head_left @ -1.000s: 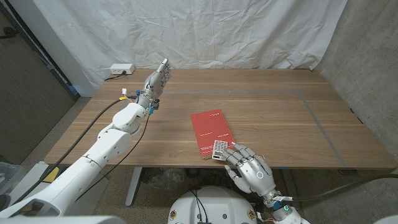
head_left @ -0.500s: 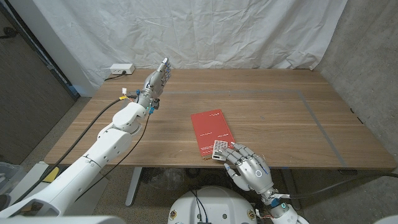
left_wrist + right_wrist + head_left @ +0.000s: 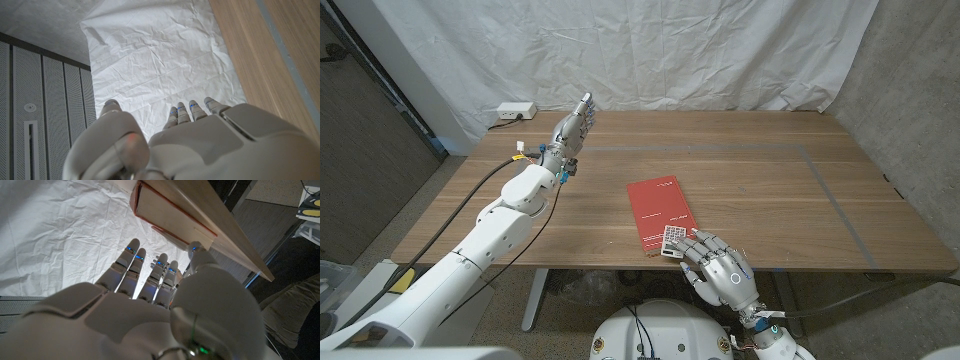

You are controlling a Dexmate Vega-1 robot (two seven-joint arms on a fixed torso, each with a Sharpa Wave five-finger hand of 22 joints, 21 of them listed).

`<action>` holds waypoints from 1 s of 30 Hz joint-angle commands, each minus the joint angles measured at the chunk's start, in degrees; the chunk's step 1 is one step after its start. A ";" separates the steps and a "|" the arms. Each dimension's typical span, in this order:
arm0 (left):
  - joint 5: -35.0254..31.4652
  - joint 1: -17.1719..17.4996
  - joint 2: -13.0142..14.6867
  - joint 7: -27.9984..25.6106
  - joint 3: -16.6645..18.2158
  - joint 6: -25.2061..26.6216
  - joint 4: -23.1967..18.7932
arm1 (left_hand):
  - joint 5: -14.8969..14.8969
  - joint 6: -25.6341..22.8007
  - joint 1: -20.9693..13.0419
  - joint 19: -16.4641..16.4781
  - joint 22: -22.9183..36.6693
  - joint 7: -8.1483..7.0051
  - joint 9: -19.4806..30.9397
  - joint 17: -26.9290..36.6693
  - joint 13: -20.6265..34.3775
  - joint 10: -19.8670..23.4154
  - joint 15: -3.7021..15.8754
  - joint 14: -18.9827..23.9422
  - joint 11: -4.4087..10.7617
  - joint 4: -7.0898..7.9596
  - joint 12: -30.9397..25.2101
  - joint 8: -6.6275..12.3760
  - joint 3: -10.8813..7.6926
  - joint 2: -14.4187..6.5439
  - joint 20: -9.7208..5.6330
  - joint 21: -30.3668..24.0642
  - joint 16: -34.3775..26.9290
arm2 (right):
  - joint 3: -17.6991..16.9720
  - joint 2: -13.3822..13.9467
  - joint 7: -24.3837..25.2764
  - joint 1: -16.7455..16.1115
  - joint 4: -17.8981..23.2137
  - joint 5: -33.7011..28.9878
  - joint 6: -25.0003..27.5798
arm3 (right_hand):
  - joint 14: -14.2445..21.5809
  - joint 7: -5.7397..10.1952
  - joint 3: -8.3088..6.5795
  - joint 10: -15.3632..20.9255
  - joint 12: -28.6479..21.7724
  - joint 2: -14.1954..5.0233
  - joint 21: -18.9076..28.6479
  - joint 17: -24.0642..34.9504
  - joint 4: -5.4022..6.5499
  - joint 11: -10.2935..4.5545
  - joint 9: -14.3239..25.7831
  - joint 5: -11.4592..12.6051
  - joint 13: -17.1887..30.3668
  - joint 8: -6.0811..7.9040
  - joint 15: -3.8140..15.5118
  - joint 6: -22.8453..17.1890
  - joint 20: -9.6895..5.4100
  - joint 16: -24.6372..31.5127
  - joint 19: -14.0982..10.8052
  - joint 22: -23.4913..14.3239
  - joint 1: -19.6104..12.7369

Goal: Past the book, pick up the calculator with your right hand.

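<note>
Calculator [image 3: 671, 241]: lies at the counter's near edge, on the near corner of the red book [image 3: 659, 211]; likely light, stiff, flat and slick.
Counter [image 3: 770, 180]: wooden, carries the book.
Left robot hand [image 3: 577, 122]: raised at the far left, fingers straight, holding nothing.
Right robot hand [image 3: 720, 270]: fingers spread, empty, fingertips just beside the calculator.
Hold: pinch its long edges, judged best, since it sits low.
Hidden: whether fingertips touch it cannot be told; keys too small to read.
</note>
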State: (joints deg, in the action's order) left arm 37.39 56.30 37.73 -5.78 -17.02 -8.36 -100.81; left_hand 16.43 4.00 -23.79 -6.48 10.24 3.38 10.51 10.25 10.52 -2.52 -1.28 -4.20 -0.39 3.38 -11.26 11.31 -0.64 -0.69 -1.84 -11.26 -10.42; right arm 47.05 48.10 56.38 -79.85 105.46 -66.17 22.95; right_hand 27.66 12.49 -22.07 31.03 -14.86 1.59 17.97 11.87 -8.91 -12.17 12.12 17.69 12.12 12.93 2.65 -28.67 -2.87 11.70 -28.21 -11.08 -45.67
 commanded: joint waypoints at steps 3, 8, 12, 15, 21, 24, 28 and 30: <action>0.33 0.72 -0.43 -0.52 0.19 -0.13 0.18 | 0.06 0.43 -0.65 -0.64 0.35 -0.08 0.26 0.21 0.21 -0.44 -0.17 -0.46 0.22 0.26 -0.13 -0.20 0.44 -0.21 -1.57 -0.39 -0.30 | 0.61 0.08 0.75 1.29 -0.73 0.77 -0.64 | 0.77 0.19 -0.02 0.95 -0.56 -0.18 0.21 0.38 0.36 0.06 0.36 0.30 0.37 0.47 8.90 -0.66 -6.44 0.37 -0.41 -0.12 -0.04; 0.15 1.28 -0.16 -1.05 0.58 -0.23 -0.26 | 0.05 0.66 -0.66 -0.70 0.35 -0.13 0.27 0.21 0.21 -0.71 -0.16 -0.49 0.17 0.27 -0.04 -0.27 0.50 -0.24 -1.64 -0.38 -0.30 | 1.04 -0.18 1.33 2.21 -1.52 0.29 -1.15 | 0.89 0.19 0.06 1.12 -0.64 -0.16 0.26 0.41 0.48 0.08 0.40 0.28 0.39 0.57 8.93 -0.88 -6.42 0.40 -0.59 -0.13 0.08; 0.05 1.34 -0.11 -1.13 0.73 -0.41 -0.41 | 0.04 0.78 -0.67 -0.72 0.35 -0.13 0.27 0.22 0.21 -0.73 -0.22 -0.55 0.14 0.27 -0.04 -0.31 0.52 -0.25 -1.69 -0.38 -0.28 | 1.39 -0.51 1.69 2.85 -2.23 0.20 -1.51 | 1.03 0.19 0.00 1.31 -0.74 -0.27 0.28 0.42 0.49 0.08 0.45 0.30 0.41 0.71 8.97 -1.17 -6.42 0.41 -0.72 -0.15 -0.07; 0.01 1.22 -0.06 -0.98 0.69 -0.38 -0.42 | 0.03 0.84 -0.69 -0.73 0.35 -0.06 0.27 0.22 0.21 -0.79 -0.26 -0.58 0.26 0.28 -0.03 -0.31 0.56 -0.27 -1.68 -0.38 -0.27 | 1.67 -0.69 1.89 3.22 -2.61 0.09 -1.68 | 1.21 0.19 -0.05 1.46 -0.81 -0.37 0.27 0.46 0.49 0.05 0.50 0.33 0.43 0.85 9.05 -1.47 -6.43 0.45 -0.76 -0.16 -0.23; -0.10 0.87 -0.36 -0.48 0.39 -0.81 0.14 | 0.02 0.88 -0.71 -0.75 0.35 -0.07 0.27 0.22 0.21 -0.80 -0.23 -0.62 0.20 0.28 -0.05 -0.30 0.61 -0.30 -1.61 -0.38 -0.27 | 2.09 -1.17 2.52 3.55 -3.46 0.41 -1.82 | 1.30 0.20 -0.09 1.57 -0.87 -0.41 0.25 0.49 0.46 0.03 0.55 0.36 0.45 0.97 9.04 -1.72 -6.44 0.45 -0.78 -0.17 -0.41; -0.30 0.71 -0.37 -0.38 0.24 -0.84 0.24 | 0.02 0.87 -0.72 -0.75 0.35 -0.05 0.27 0.22 0.21 -0.86 -0.23 -0.62 0.20 0.28 -0.03 -0.29 0.64 -0.31 -1.61 -0.39 -0.27 | 2.36 -1.41 2.78 3.82 -3.93 0.39 -1.82 | 1.33 0.21 -0.11 1.60 -0.88 -0.43 0.25 0.50 0.46 0.02 0.57 0.36 0.45 1.01 9.11 -1.80 -6.46 0.45 -0.82 -0.18 -0.46; -0.03 0.69 -0.44 -0.25 0.32 -0.87 0.34 | 0.01 0.92 -0.73 -0.76 0.35 -0.05 0.27 0.22 0.21 -0.89 -0.25 -0.60 0.28 0.28 -0.03 -0.29 0.66 -0.33 -1.60 -0.39 -0.28 | 2.61 -1.78 3.30 4.11 -4.38 0.44 -1.69 | 1.64 0.21 -0.12 1.69 -0.93 -0.49 0.31 0.55 0.48 0.00 0.62 0.37 0.47 1.15 9.17 -2.11 -6.55 0.54 -1.04 -0.20 -0.56; -0.16 0.74 -0.36 -0.33 0.35 -0.88 0.27 | 0.01 0.90 -0.74 -0.77 0.35 -0.08 0.27 0.22 0.21 -0.86 -0.22 -0.61 0.26 0.29 -0.05 -0.28 0.68 -0.33 -1.56 -0.39 -0.28 | 2.62 -2.11 3.82 4.14 -4.61 0.69 -1.52 | 1.91 0.21 -0.13 1.80 -0.98 -0.52 0.36 0.57 0.49 -0.01 0.65 0.38 0.48 1.24 9.19 -2.28 -6.60 0.62 -1.21 -0.20 -0.63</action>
State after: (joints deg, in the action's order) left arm 37.33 57.27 37.43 -6.41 -16.53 -8.99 -100.88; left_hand 16.43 4.52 -24.10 -6.79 10.24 3.29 10.51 10.25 10.52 -3.04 -1.49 -4.41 -0.29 3.62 -11.26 10.87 -0.40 -0.99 -2.14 -11.26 -10.42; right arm 49.05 47.00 58.77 -76.50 102.19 -65.82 21.34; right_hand 28.98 12.81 -21.82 32.36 -15.31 1.28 17.97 12.13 -8.66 -12.27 12.67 17.69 12.40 13.80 2.75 -30.23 -2.77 11.70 -28.73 -11.06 -45.97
